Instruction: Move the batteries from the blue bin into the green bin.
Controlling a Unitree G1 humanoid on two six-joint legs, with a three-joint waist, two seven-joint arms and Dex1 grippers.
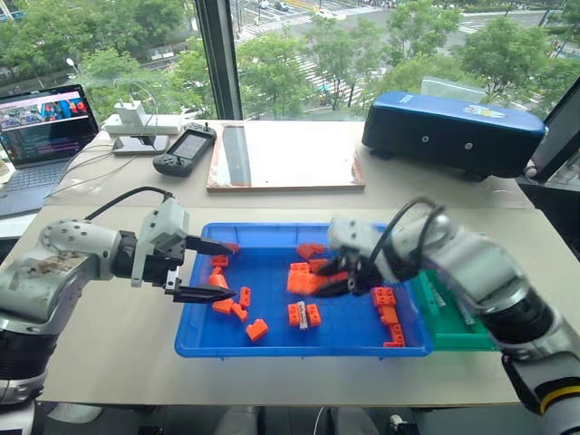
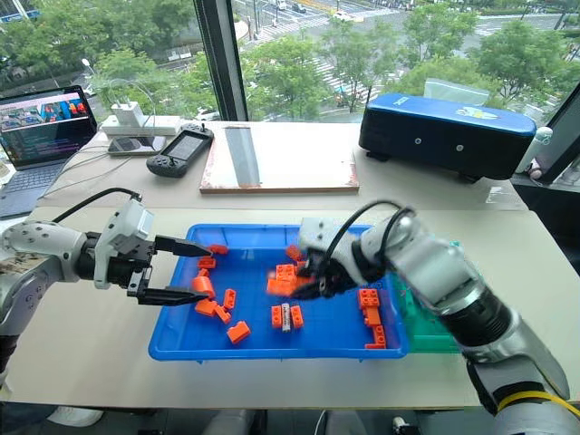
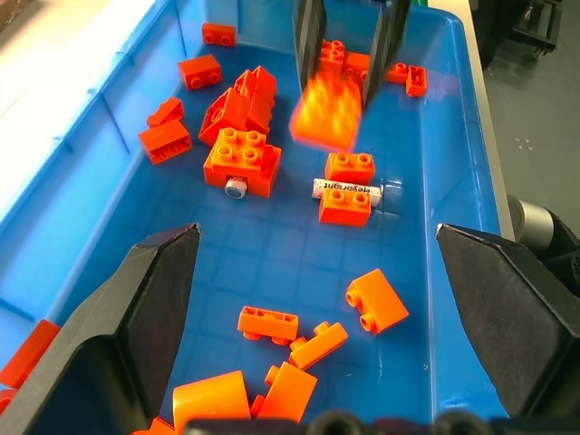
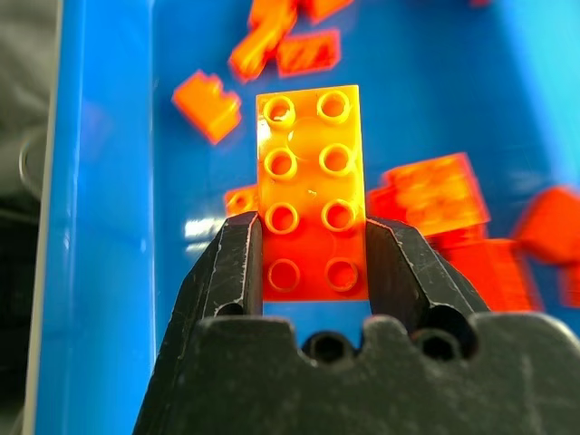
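On the pale table the blue bin is seen, wide and flat, with the green bin touching its side at 3 o'clock. Behind both, at 1 o'clock, a dark-blue case is set, and a laptop is placed far off at 10 o'clock.

Orange toy bricks are spread all over the blue bin. One battery is found near the middle of the bin, lying flat and squeezed between two small bricks. The round end of a second battery is seen poking out from under a bigger brick just beside it, at 12 o'clock from the first.

The left gripper is held over the 9 o'clock end of the blue bin with its jaws wide apart and nothing between them. The right gripper is held above the middle of the bin, and its jaws are closed on a long orange brick, gripped by its two long sides. No battery is held yet.

The batteries are judged to be light, hard and smooth, so they may roll or slip. They are best pinched across the middle of the round body, not by the ends. The bricks pressed against them may need to be pushed away first, or they could be lifted by mistake.
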